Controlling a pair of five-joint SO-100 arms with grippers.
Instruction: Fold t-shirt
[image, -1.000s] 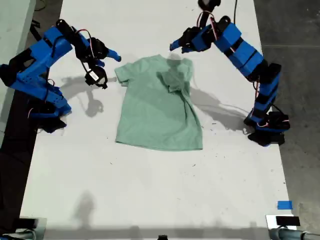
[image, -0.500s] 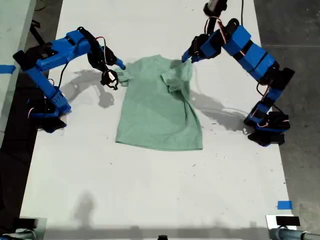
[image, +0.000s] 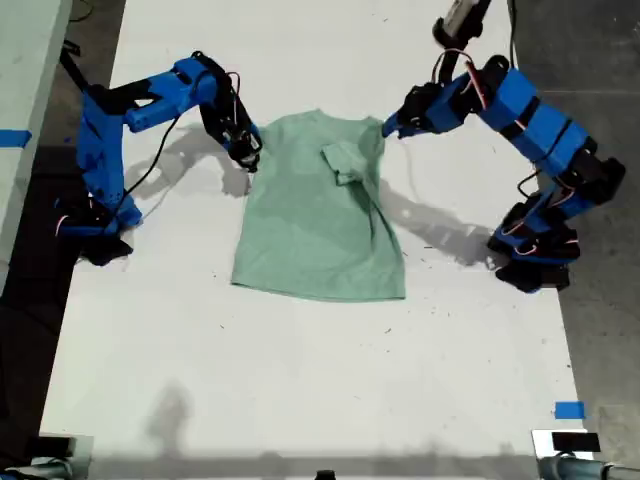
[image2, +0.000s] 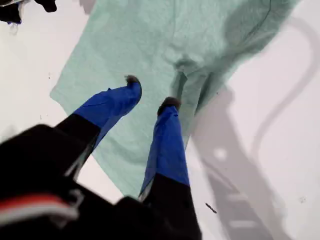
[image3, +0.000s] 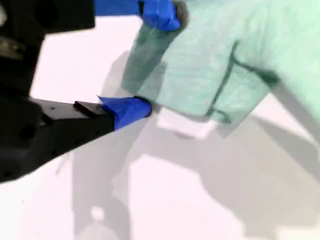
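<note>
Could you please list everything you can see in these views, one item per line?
t-shirt: one, pale mint green, lying mid-table, the sleeve on the exterior view's right folded inward
table: one, white, under everything
tape piece: one, blue, near the table's lower corner at the exterior view's right
arms: two, blue and black, one at each side of the table in the exterior view
my first gripper: one, blue fingers, open, at the shirt's shoulder on the exterior view's right
my second gripper: one, blue fingers, open around the sleeve edge on the exterior view's left

my first tool (image2: 149, 95) – jaws apart | my second tool (image3: 160, 60) – jaws apart
</note>
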